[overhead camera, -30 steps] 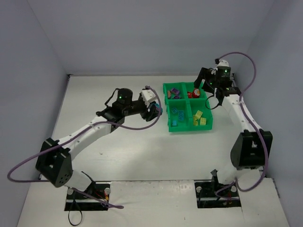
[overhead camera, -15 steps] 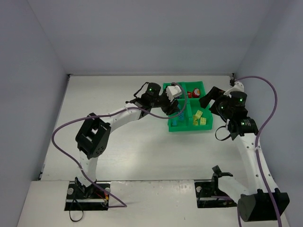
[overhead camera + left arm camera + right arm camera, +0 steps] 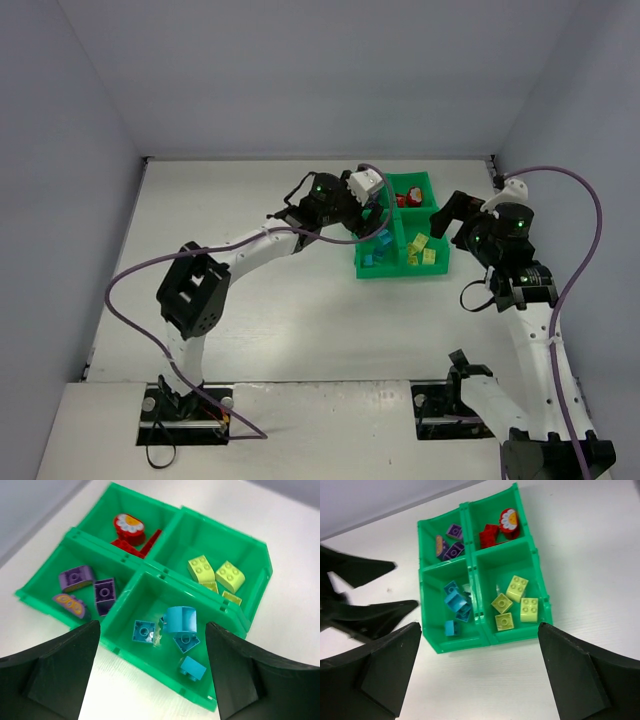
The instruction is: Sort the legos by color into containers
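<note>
Glossy plastic tray (image 3: 200, 535), seemingly matt table (image 3: 295, 645)

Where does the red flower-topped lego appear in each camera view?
Top external: red flower lego, a small red speck in the tray's far right compartment.
Left wrist: the lego sits upper left, in the far compartment.
Right wrist: it lies near the top, right of centre.
Shared landmark: yellow-green legos in the adjoining compartment.

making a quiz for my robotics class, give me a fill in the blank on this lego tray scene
The bright green plastic tray has ___ square compartments. The small purple plastic bricks number ___. The round red flower-topped piece lies in the compartment ___ opposite the small teal plastic bricks. The left hand and right hand are both ___.
Missing: four; three; diagonally; open
</note>
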Tool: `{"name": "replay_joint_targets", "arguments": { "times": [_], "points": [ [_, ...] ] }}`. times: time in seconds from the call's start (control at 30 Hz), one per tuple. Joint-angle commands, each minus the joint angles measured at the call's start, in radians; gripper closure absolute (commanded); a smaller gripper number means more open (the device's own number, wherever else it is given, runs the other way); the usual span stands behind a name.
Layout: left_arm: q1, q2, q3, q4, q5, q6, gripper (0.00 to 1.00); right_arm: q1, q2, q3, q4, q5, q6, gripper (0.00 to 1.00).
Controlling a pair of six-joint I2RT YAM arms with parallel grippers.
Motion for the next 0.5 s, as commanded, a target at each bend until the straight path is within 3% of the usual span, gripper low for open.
{"name": "replay_joint_targets", "arguments": {
  "times": [0.0,0.1,0.23,0.3,0.47],
  "points": [
    [-0.004,-0.198,-0.009,0.078,-0.126,-0.14,0.21,-0.008,-0.012,0.073,0.013,0.117,-0.049,0.0],
    [-0.004,-0.312,-0.067,0.022,-0.263,-0.209,0.21,-0.007,-0.006,0.113,0.011,0.184,-0.072,0.0],
    [0.019,-0.463,-0.125,-0.172,-0.525,-0.262,0.21,0.004,0.017,0.122,0.001,0.449,-0.078,0.0],
    [0.048,-0.555,-0.176,-0.278,-0.579,-0.337,0.21,0.007,0.02,0.116,0.001,0.516,-0.067,0.0],
    [0.291,-0.742,-0.259,-0.47,-0.569,-0.545,0.21,0.01,0.026,0.134,0.004,0.534,-0.11,0.0]
  ]
}}
